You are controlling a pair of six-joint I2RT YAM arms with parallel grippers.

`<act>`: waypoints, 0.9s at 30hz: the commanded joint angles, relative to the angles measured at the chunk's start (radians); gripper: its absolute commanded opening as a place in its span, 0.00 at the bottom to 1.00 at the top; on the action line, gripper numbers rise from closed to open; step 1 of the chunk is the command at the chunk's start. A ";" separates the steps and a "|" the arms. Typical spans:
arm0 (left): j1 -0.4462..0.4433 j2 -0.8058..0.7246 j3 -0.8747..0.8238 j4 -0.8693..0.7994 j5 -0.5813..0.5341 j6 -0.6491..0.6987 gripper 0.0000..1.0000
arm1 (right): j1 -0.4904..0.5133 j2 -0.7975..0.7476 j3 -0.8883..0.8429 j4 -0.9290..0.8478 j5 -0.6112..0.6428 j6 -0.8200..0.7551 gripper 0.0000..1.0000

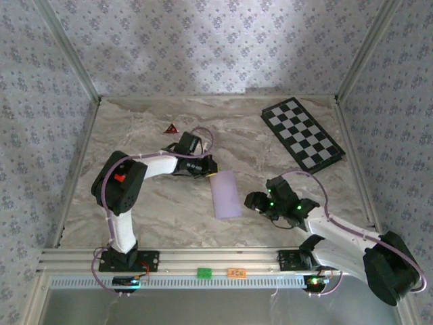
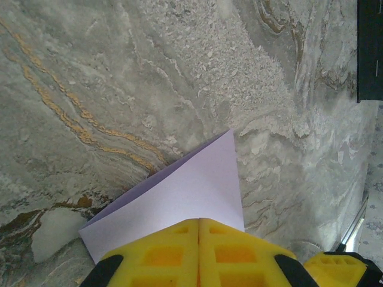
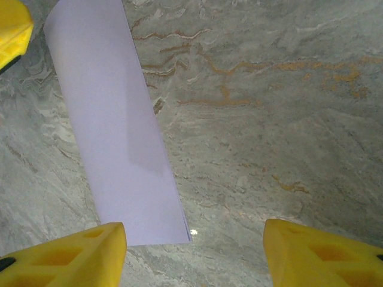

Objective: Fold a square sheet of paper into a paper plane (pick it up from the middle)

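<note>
While shut, at left gripper, pinches far end of the square sheet of paper. At right gripper, gapes empty, sheet ahead-left

I work in a robotics lab test cell, not a home, whatever the decoration says. My left arm and right arm are bolted to a ribbed aluminium rail along the near edge of the table, whose top is a grey marble-print sheet veined with orange. Walls in a pale floral print box it in on three sides, joined by bare metal posts. Lilac cables loop over my joints, green lamps glow on my right wrist, and my right fingers are blocky bright yellow plastic. A checkered board and a small red triangle lie at the far side. What sits below the rail is too blurred for me to tell.
</note>
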 commanded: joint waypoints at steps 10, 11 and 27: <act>0.022 0.006 -0.015 0.005 0.028 0.023 0.05 | 0.032 0.093 0.064 0.019 -0.091 -0.010 0.58; 0.021 0.007 -0.020 0.008 0.026 0.023 0.05 | 0.035 0.111 0.075 0.022 -0.097 -0.012 0.56; 0.022 0.074 -0.137 0.075 0.033 0.036 0.02 | 0.069 0.292 0.090 0.122 -0.144 0.048 0.51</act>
